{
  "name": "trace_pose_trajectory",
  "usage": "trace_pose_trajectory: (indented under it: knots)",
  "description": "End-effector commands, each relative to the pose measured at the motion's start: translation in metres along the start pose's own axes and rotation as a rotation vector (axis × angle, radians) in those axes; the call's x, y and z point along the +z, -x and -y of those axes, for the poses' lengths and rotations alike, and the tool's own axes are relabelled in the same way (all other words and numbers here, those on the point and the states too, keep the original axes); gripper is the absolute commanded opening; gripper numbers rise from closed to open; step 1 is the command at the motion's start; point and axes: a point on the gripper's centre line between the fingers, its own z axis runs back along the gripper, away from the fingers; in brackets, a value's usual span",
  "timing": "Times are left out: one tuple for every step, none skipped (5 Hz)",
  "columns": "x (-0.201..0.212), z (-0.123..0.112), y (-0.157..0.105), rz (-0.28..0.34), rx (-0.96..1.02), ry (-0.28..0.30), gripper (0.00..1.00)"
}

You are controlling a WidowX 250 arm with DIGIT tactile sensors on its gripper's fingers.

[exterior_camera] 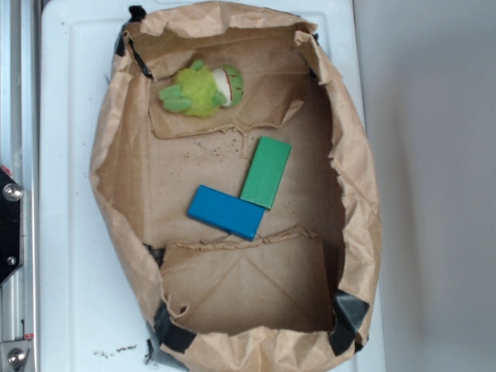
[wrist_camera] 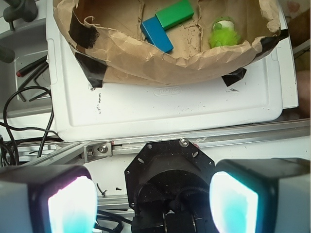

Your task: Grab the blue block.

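The blue block (exterior_camera: 225,211) is a flat bright-blue slab lying on the floor of an opened brown paper bag (exterior_camera: 116,132), its right end touching the green block (exterior_camera: 266,172). From the wrist it appears far ahead as the blue block (wrist_camera: 157,34) inside the bag (wrist_camera: 160,65), next to the green block (wrist_camera: 175,13). My gripper (wrist_camera: 153,204) is open, its two glowing pads (wrist_camera: 72,206) set wide apart with nothing between them. It hangs well back from the bag, above the black robot base (wrist_camera: 170,179). The exterior view does not show the gripper.
A green plush frog (exterior_camera: 203,89) sits at the bag's far end, also seen from the wrist as the frog (wrist_camera: 224,33). The bag's crumpled walls rise around the blocks. It rests on a white tray (wrist_camera: 170,107). Cables (wrist_camera: 19,121) and a metal rail (exterior_camera: 15,194) lie alongside.
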Motion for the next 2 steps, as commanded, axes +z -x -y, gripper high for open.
trace_pose_trajectory:
  knots:
    - [0.000, 0.000, 0.000, 0.000, 0.000, 0.000, 1.00]
    - [-0.016, 0.021, -0.034, 0.043, 0.050, 0.031, 1.00]
